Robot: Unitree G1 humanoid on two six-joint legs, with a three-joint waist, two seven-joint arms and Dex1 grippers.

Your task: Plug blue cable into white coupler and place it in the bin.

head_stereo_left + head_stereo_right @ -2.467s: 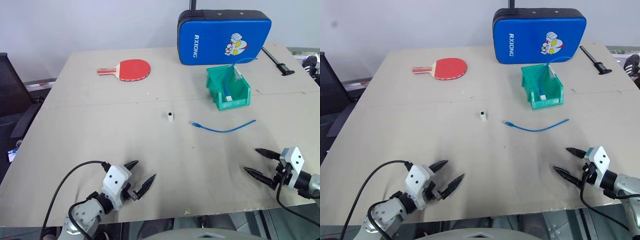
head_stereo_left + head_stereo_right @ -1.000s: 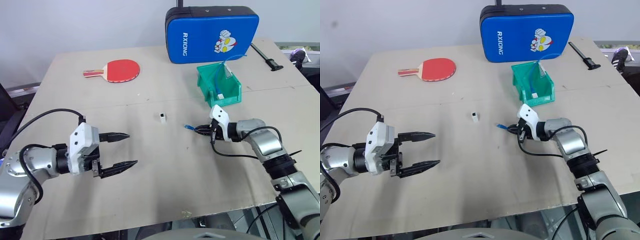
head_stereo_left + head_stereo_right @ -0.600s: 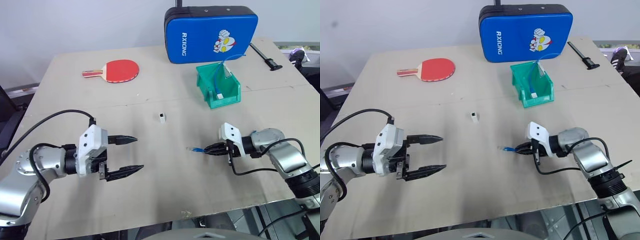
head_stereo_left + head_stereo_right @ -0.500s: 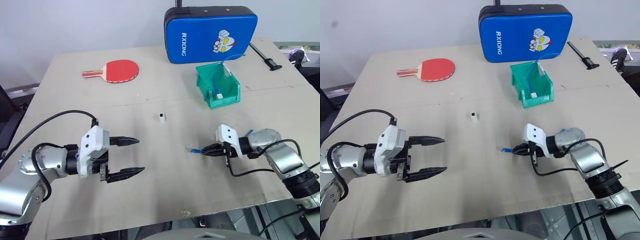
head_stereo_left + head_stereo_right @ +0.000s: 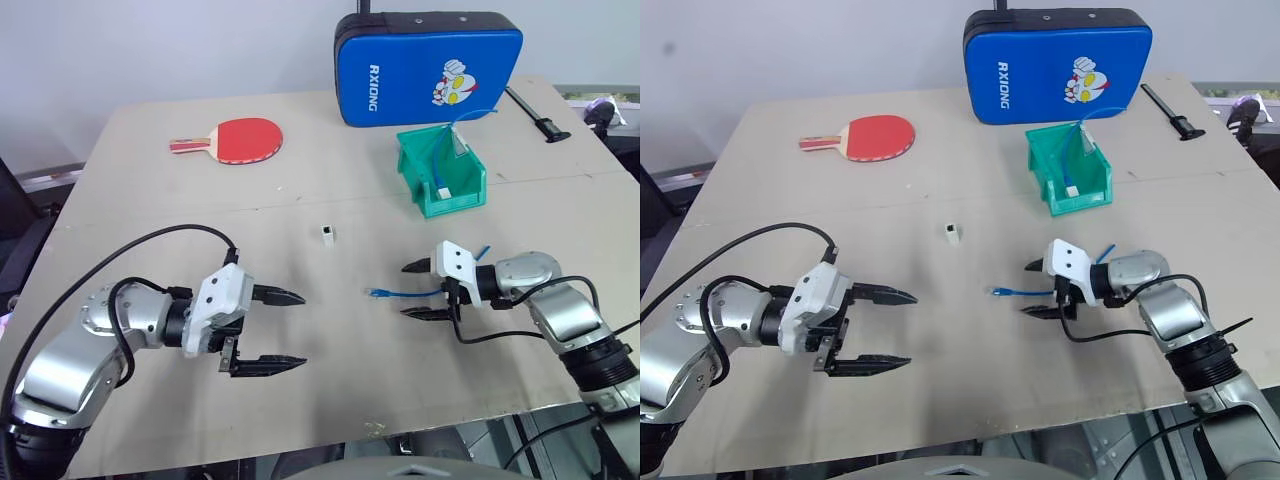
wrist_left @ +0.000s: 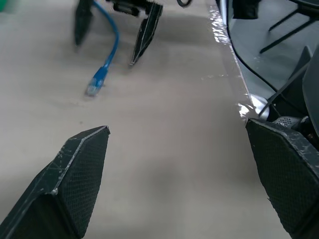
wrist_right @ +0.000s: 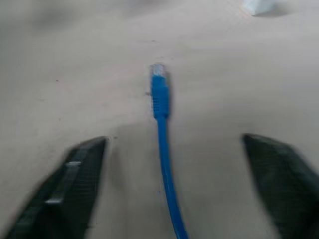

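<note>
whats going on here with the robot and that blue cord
The right gripper is open with the blue cable lying on the table between its fingers, not gripped. The left gripper hangs open over bare table. The white coupler sits alone farther back, unplugged. The bin already holds another blue cord.

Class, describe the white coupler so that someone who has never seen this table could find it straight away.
Start at the green bin in front of the blue padded case. Go left and a little nearer, to the middle of the table: the white coupler stands there alone, a tiny white block, unlike the one in the bin on a blue cord.
</note>
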